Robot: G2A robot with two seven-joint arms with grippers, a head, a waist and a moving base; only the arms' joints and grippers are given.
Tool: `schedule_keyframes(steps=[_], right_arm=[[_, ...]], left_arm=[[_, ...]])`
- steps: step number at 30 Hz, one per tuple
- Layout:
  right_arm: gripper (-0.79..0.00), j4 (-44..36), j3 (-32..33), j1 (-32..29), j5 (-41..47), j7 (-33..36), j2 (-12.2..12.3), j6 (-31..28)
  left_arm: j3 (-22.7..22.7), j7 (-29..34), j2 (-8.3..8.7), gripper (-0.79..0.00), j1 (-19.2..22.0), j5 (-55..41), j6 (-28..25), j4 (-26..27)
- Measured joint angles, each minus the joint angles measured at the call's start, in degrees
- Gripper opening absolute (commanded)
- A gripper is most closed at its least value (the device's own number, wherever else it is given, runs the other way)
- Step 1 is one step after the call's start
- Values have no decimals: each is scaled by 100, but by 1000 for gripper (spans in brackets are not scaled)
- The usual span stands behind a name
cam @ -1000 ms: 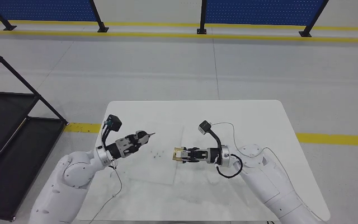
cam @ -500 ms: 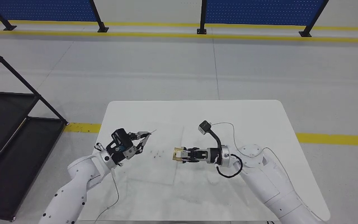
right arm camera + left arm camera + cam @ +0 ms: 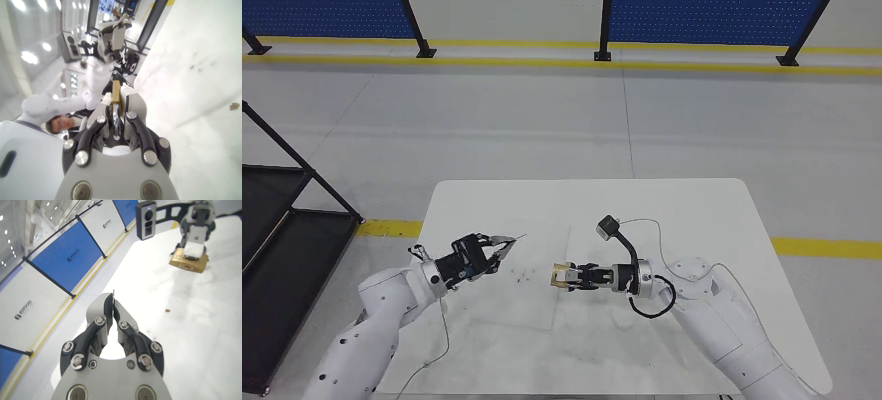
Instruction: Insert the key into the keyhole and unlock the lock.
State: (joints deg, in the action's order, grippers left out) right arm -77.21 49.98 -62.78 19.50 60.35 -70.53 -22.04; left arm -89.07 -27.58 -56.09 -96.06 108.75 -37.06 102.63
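The left tool (image 3: 113, 303) is pinched shut on the key (image 3: 113, 294). Its wrist has rolled over the last second, but the key is still well apart from the lock (image 3: 189, 264). The right tool (image 3: 115, 99), clamped on the lock, hasn't moved over the tabletop (image 3: 692, 215). Likely aligning the blade; insertion not started.

key (image 3: 511, 239) left of lock (image 3: 562, 276), not touching

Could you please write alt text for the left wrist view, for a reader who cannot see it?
The left gripper pinches a thin key edge-on over the white table. Farther off, the right gripper holds a brass padlock, its keyhole face turned toward the key.
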Motion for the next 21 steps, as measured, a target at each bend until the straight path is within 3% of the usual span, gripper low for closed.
schedule_keyframes(steps=[2,5,7,12,21], right_arm=[[-785,0,0,0,0,0,0,0],[-785,0,0,0,0,0,0,0],[-785,0,0,0,0,0,0,0],[-785,0,0,0,0,0,0,0],[-785,0,0,0,0,0,0,0]], left_arm=[[25,-169,52,-785,22,886,243,47],[197,-228,123,-785,-3,2423,1024,87],[238,-623,166,-785,37,3035,1371,30],[159,-1462,253,-785,94,3766,1960,-115],[159,-1465,256,-785,102,3805,1965,-130]])
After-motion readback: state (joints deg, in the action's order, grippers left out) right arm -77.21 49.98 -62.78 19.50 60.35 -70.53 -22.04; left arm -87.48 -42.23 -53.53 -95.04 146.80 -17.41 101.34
